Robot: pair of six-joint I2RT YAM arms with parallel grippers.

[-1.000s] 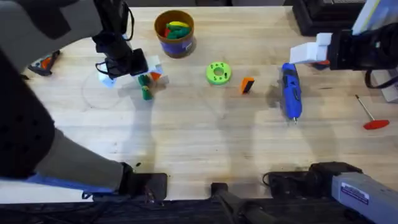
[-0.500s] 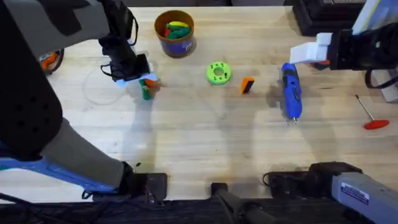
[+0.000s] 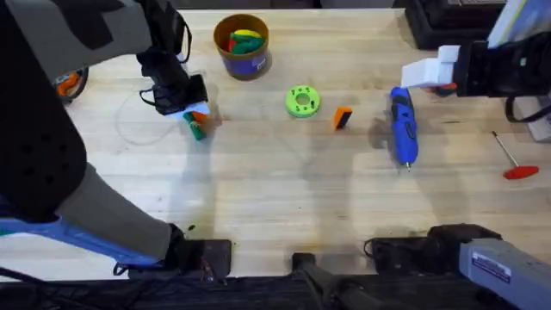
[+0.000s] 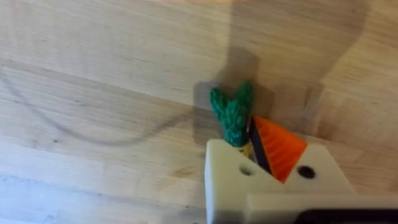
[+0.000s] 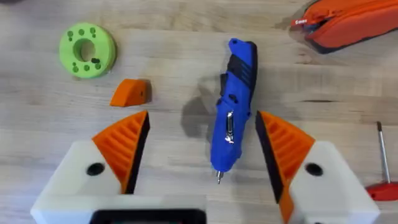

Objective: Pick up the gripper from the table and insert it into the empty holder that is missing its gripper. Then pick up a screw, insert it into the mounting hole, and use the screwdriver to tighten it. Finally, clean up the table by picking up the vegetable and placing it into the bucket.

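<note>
While the green toy vegetable (image 4: 233,116) lay on the wooden table (image 3: 275,207) left of the bucket (image 3: 242,47), the left gripper (image 3: 191,114) pinched it. The right gripper (image 5: 202,152) hovered spread above the blue screwdriver (image 5: 232,111).

Knitted vegetable (image 4: 234,116), wood table (image 3: 275,207)

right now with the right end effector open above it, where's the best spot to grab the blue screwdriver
Grip the screwdriver across its thick blue body, about mid-length, coming straight down from above. It lies flat on the table with its thin metal bit at one end. The right end effector already straddles it with fingers on either side, so closing across the width should probably hold.
</note>
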